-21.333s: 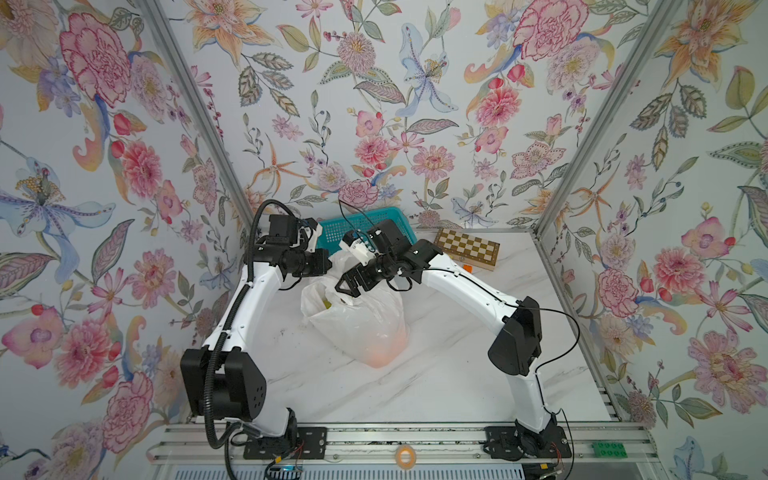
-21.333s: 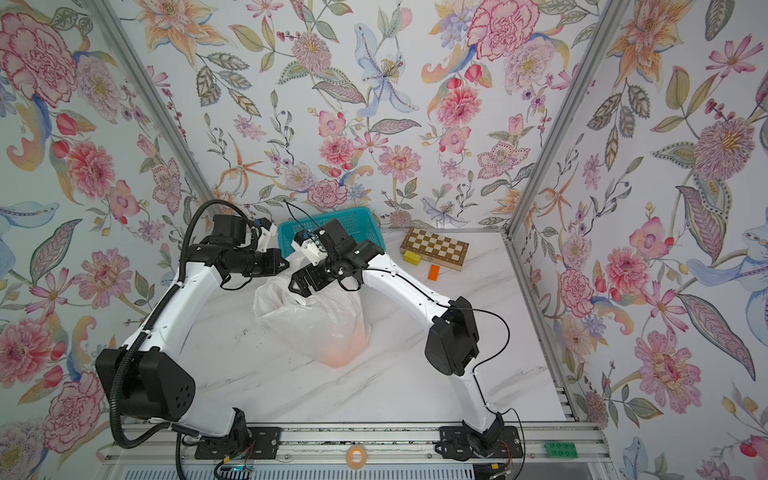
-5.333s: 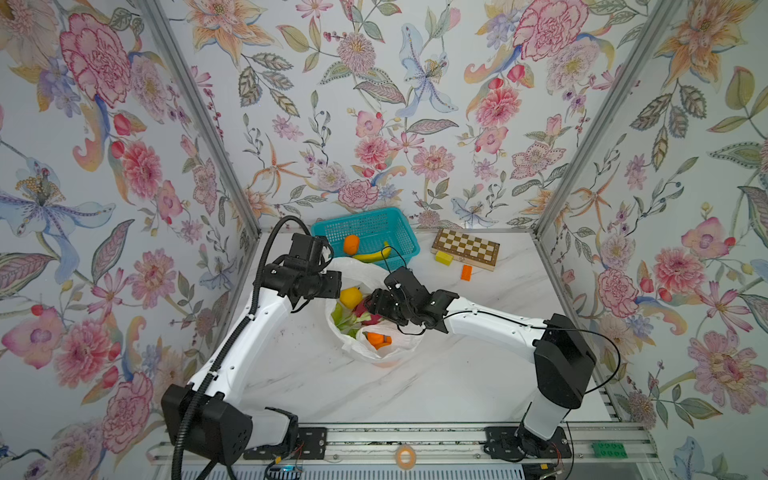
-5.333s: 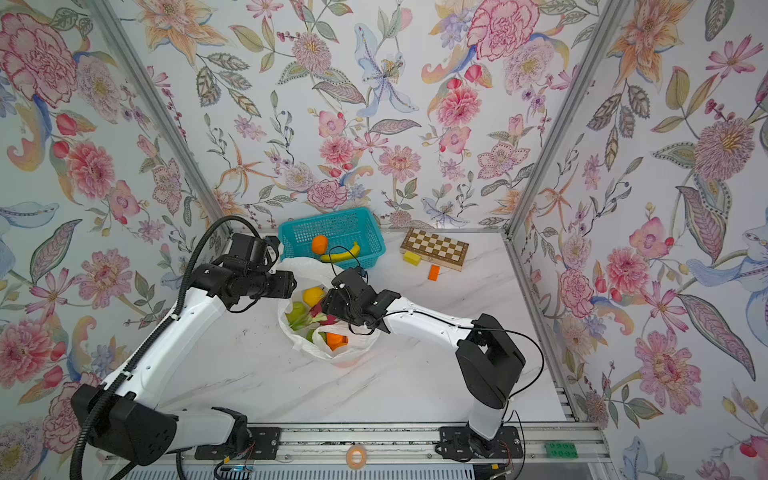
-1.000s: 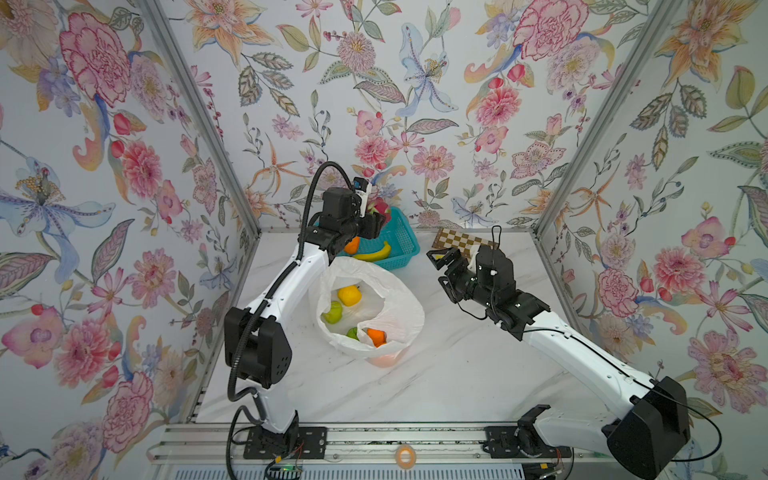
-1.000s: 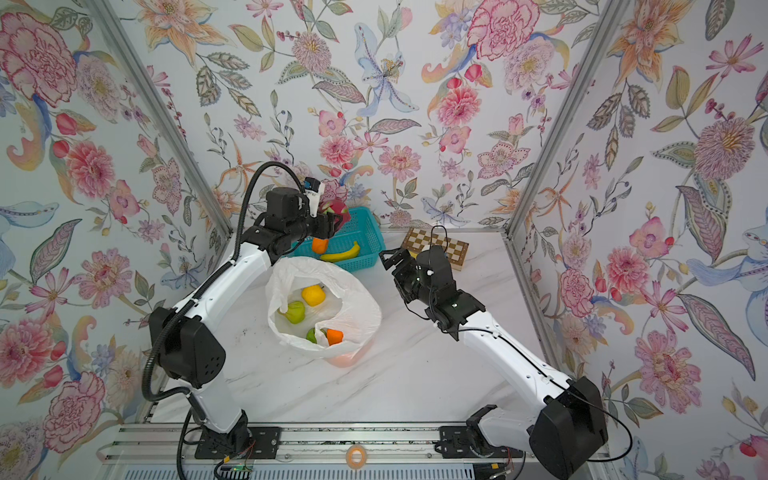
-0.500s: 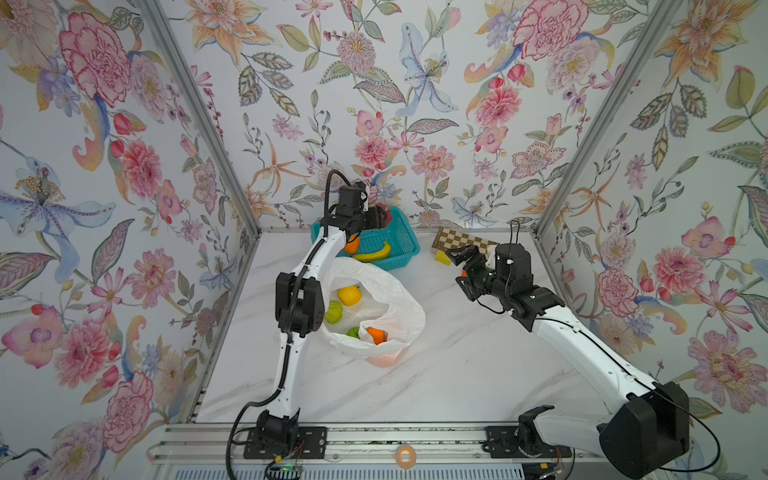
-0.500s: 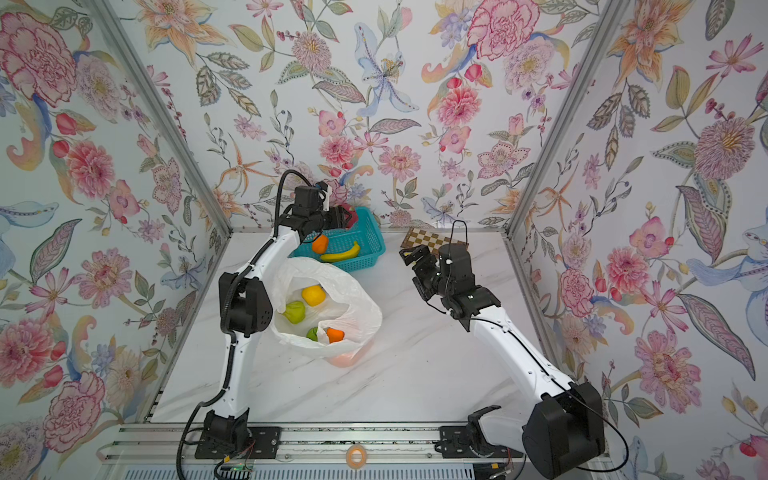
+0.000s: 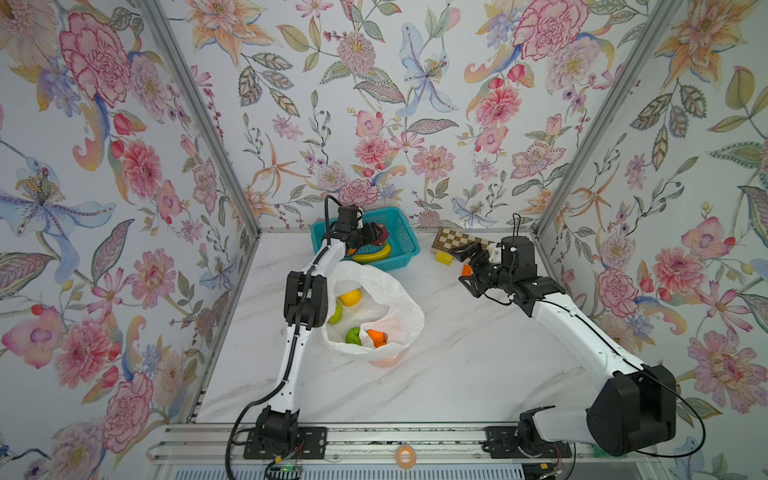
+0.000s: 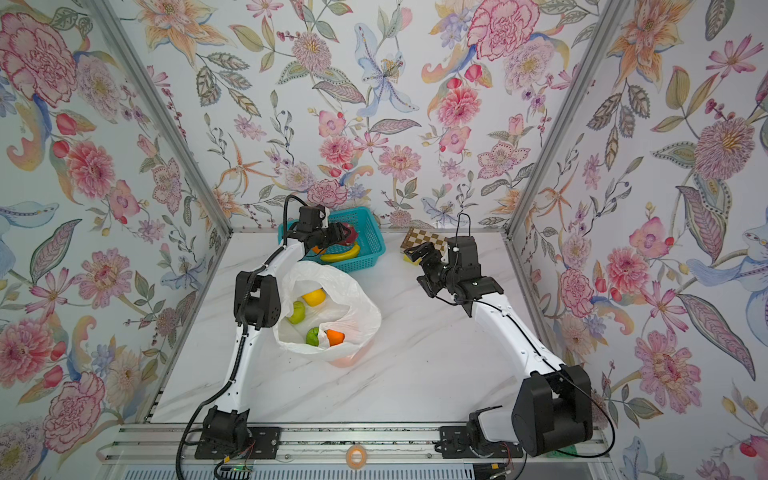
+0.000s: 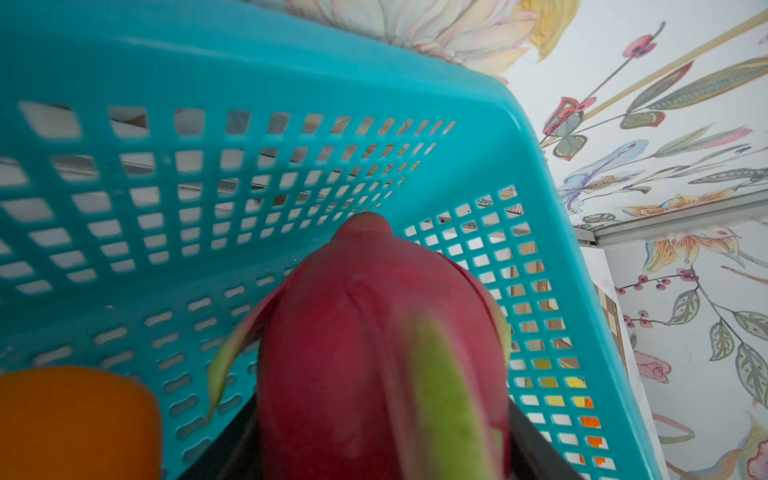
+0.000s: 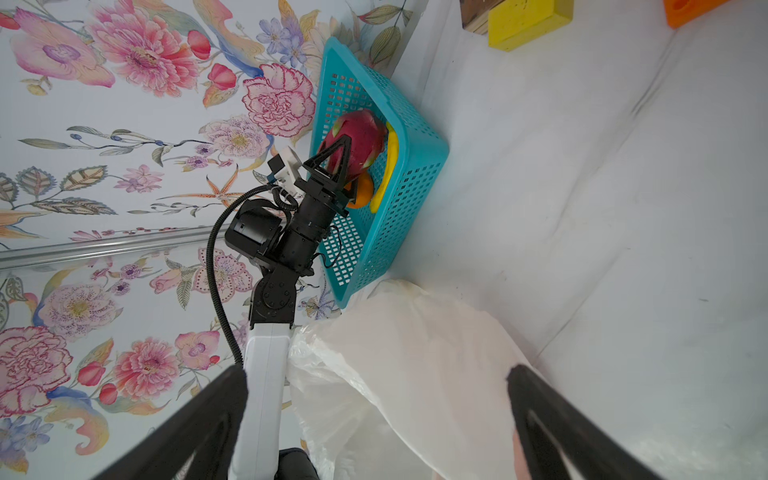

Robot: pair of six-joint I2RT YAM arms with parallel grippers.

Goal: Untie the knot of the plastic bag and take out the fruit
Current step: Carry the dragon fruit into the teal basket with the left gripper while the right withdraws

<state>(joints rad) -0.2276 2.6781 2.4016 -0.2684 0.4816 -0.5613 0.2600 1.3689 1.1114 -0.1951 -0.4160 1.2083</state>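
The left jaws squeeze the dragon fruit, dark pink with green leafy tips. It is long like an egg and points straight out from the jaws, into the blue basket. The right jaws are wide apart, holding nothing.
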